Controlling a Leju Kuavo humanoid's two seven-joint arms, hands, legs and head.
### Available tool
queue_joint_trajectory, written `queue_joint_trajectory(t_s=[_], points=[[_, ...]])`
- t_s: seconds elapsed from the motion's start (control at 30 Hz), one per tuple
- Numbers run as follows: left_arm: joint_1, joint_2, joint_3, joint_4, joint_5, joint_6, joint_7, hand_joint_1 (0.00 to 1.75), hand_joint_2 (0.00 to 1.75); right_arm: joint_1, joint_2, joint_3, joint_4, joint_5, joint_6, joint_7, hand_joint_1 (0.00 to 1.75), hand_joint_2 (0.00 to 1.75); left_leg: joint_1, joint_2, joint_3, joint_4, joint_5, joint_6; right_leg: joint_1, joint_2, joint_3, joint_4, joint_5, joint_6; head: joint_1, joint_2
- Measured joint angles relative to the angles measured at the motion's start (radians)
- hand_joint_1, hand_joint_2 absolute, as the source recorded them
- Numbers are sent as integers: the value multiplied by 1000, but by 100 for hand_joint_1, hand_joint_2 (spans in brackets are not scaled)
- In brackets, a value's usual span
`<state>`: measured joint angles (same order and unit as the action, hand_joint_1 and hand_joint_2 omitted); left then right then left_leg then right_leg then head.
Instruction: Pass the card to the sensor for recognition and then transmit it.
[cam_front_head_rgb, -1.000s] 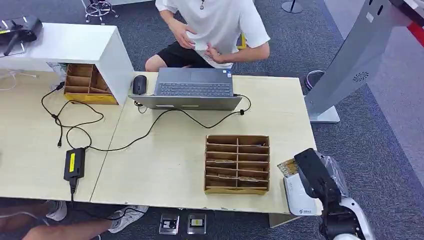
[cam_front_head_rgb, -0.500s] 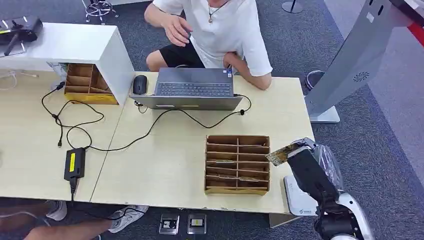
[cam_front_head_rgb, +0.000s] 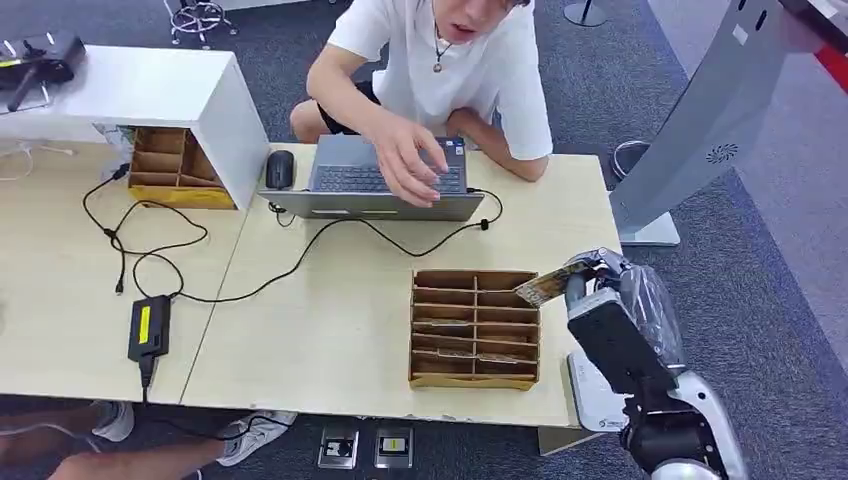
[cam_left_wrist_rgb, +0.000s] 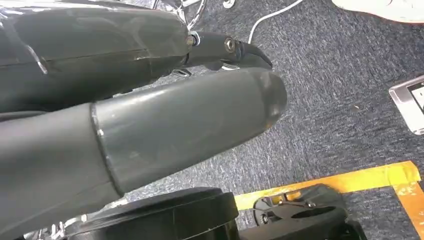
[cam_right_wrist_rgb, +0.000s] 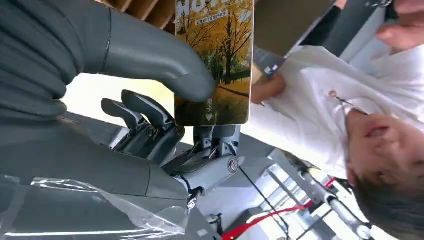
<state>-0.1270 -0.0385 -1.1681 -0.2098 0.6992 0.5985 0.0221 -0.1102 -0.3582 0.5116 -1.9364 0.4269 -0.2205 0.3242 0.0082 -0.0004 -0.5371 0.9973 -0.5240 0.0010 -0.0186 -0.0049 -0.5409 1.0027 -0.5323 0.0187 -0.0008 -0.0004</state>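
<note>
Right hand (cam_front_head_rgb: 598, 280) up at the table's right edge, thumb pinning the card!

The glossy card printed with yellow autumn trees (cam_front_head_rgb: 548, 284) is pinched between thumb and dark fingers (cam_right_wrist_rgb: 150, 117), hanging over the far right corner of the brown cardboard divider tray (cam_front_head_rgb: 475, 328). Across the pale wooden table (cam_front_head_rgb: 330, 330), a person in a white T-shirt (cam_front_head_rgb: 450, 60) reaches over the grey laptop (cam_front_head_rgb: 385, 180). Left hand (cam_left_wrist_rgb: 150, 115) hangs over grey carpet, nothing in it, spread of fingers unclear.
</note>
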Motion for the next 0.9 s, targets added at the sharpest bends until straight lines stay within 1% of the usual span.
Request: queue_joint_trajectory(t_s=[0.2, 0.5, 0.63, 0.9], points=[[0, 0, 0, 0, -12, -1, 0, 0, 0, -37, 28, 14, 0, 27, 18, -31, 175, 175, 0, 0, 0, 0, 0, 0, 0, 0, 0, 0, 0, 0, 0, 0], [0, 0, 0, 0, -29, -1, 0, 0, 0, -92, 63, 34, 8, 63, 26, -45, 175, 175, 0, 0, -1, 0, 0, 0, 0, -1, 0, 0, -1, 0, 0, 0], [-1, 0, 0, 0, -41, -1, 2, 0, 0, -136, 85, 43, 42, 87, 26, -41, 175, 175, 0, 0, -1, 0, 0, 0, 0, -1, 0, 0, -1, 0, 0, 0], [-1, 0, -2, 0, -55, -4, 13, 0, 0, -229, 124, 69, 140, 66, 11, -34, 175, 175, 0, -1, -1, 0, 0, 0, 0, -1, 0, 1, -1, 0, 0, 0]])
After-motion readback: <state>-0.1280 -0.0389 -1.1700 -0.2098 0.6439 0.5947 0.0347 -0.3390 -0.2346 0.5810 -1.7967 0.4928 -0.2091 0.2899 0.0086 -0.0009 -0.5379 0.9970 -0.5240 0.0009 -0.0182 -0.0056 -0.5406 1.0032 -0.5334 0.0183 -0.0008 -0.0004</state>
